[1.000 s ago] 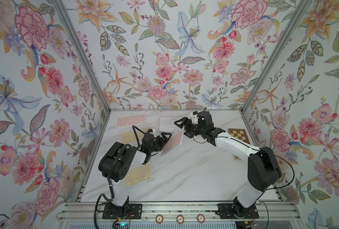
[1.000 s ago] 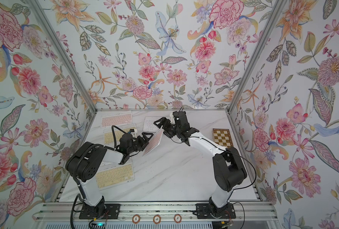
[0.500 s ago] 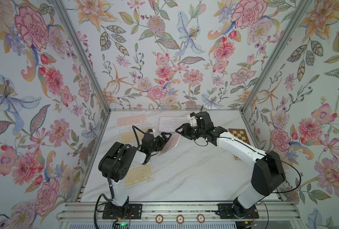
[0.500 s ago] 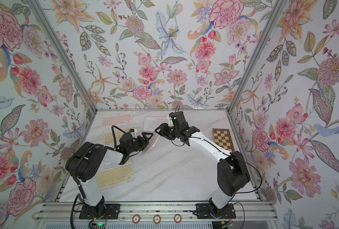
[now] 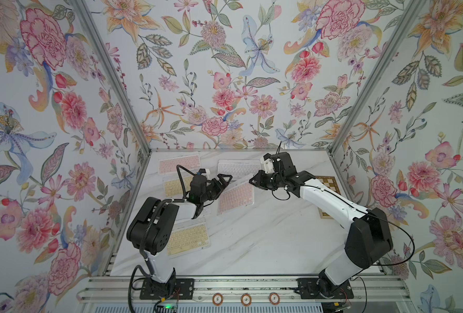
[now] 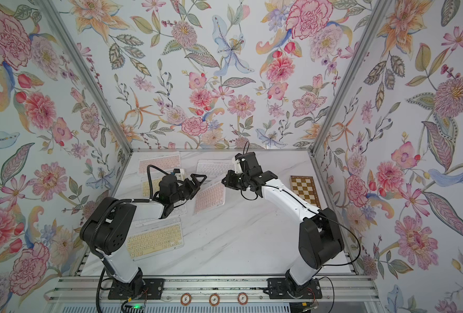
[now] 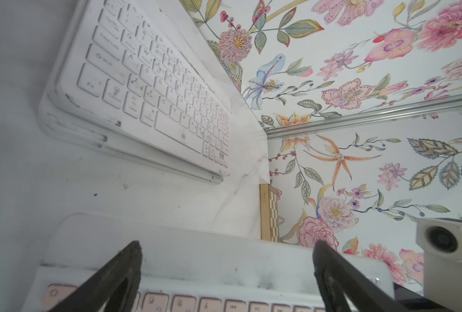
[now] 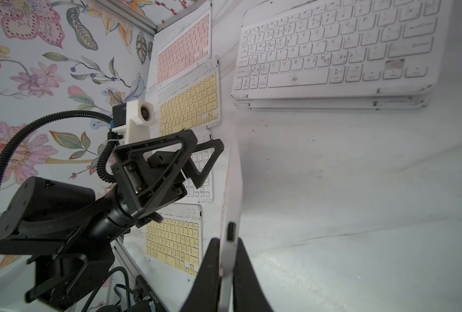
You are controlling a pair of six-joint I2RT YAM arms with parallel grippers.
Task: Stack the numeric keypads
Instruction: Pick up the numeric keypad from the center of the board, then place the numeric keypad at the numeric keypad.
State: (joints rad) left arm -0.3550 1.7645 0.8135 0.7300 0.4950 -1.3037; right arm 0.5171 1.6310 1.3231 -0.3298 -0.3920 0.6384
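Note:
A pink-keyed keypad (image 5: 235, 196) (image 6: 210, 196) hangs tilted over the middle of the table. My right gripper (image 5: 252, 181) (image 8: 227, 240) is shut on its thin white edge (image 8: 232, 189) at the far right corner. At the keypad's left edge is my left gripper (image 5: 222, 181) (image 7: 227, 243), open, with its fingers spread wide. A stack of white keypads (image 5: 238, 166) (image 8: 332, 54) (image 7: 154, 89) lies at the back. Pink (image 5: 178, 164), yellow (image 5: 174, 185) and another yellow keypad (image 5: 188, 239) lie along the left side.
A brown-and-cream chessboard (image 5: 330, 184) (image 6: 304, 189) lies by the right wall, partly under the right arm. A white keypad (image 8: 200, 183) lies beneath the left gripper. Flowered walls close in the back and both sides.
My right gripper has swung from the back down to the pink keypad's far corner and shut on its edge. The left arm has stayed at the keypad's left edge.

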